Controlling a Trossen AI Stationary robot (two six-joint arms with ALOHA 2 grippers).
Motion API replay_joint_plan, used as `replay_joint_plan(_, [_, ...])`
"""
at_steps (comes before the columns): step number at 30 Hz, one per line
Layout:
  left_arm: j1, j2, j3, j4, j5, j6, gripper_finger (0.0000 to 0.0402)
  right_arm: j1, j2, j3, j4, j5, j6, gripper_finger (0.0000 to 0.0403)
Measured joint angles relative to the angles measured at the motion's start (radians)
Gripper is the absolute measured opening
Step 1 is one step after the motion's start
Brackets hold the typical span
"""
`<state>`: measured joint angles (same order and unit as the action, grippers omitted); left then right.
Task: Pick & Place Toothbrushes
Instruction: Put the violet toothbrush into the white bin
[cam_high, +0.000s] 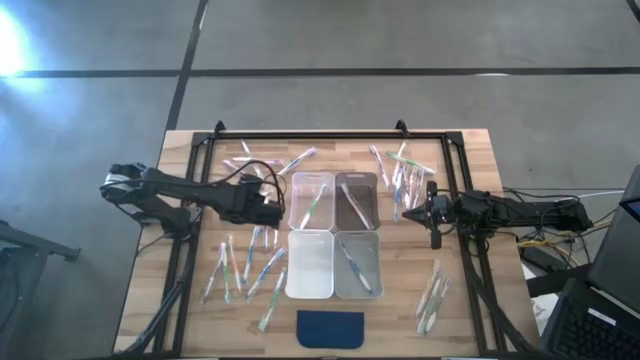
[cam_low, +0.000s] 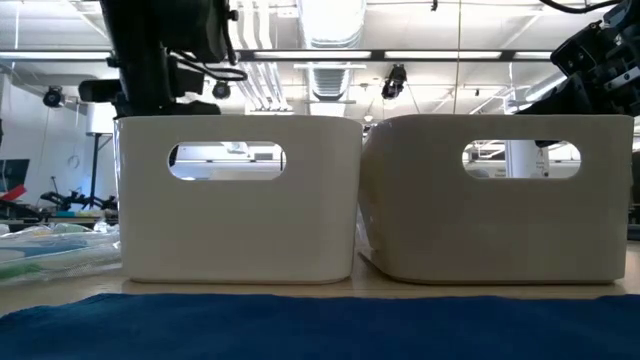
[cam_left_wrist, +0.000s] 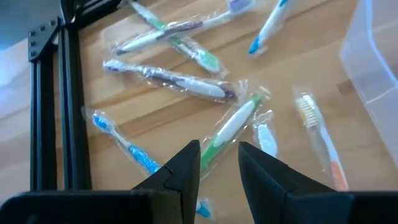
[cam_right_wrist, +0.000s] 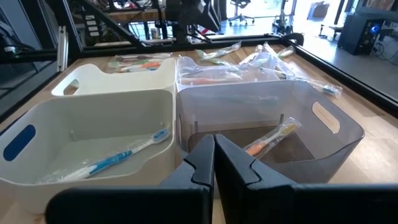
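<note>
- The wooden table (cam_high: 330, 150) is carrying a black frame (cam_high: 330, 134) round its edge, with everything else lying inside it.
- Two dark arms are reaching in from the sides: the left arm (cam_high: 180, 190) and the right arm (cam_high: 520, 210).
- Four bins (cam_high: 332, 235) are sitting together in a block at the middle of the table, two white and two grey-tinted.
- A dark blue pad (cam_high: 331, 328) is lying flat just in front of the bins, at the near edge.
- The left gripper (cam_left_wrist: 219, 171) is hovering over the loose pile beside the bins on the left, its jaws standing partly apart with nothing between them; a green-and-white wrapped toothbrush (cam_left_wrist: 230, 127) is lying on the wood right under the gap.
- The right gripper (cam_right_wrist: 214, 155) is hanging beside the bins on the right, jaws pressed together and gripping nothing.
- The toothbrushes (cam_high: 245, 270) are lying scattered in clear wrappers over the wood: one cluster to the left of the bins, another along the far side, a few at the near right.
- Single brushes are lying in three of the bins, among them a blue one (cam_right_wrist: 115, 158) and an orange one (cam_right_wrist: 270, 138).
</note>
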<state>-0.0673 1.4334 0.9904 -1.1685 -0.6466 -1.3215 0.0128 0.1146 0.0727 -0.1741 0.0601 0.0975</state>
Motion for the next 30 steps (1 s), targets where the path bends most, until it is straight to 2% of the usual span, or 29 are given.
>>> replay_joint_plan(11, [0.000,0.000,-0.096,0.050,0.106,-0.174,0.0115,0.000,0.000,0.000,0.000,0.000,0.004,0.0008])
replay_joint_plan(21, [0.001,0.000,-0.233,0.422,0.183,-0.096,0.0115,0.000,0.000,0.000,0.000,0.000,0.000,0.0008])
replay_joint_plan(30, [0.001,0.000,-0.264,0.508,0.251,-0.089,0.0115,0.000,0.000,0.000,0.000,0.000,0.002,0.0008])
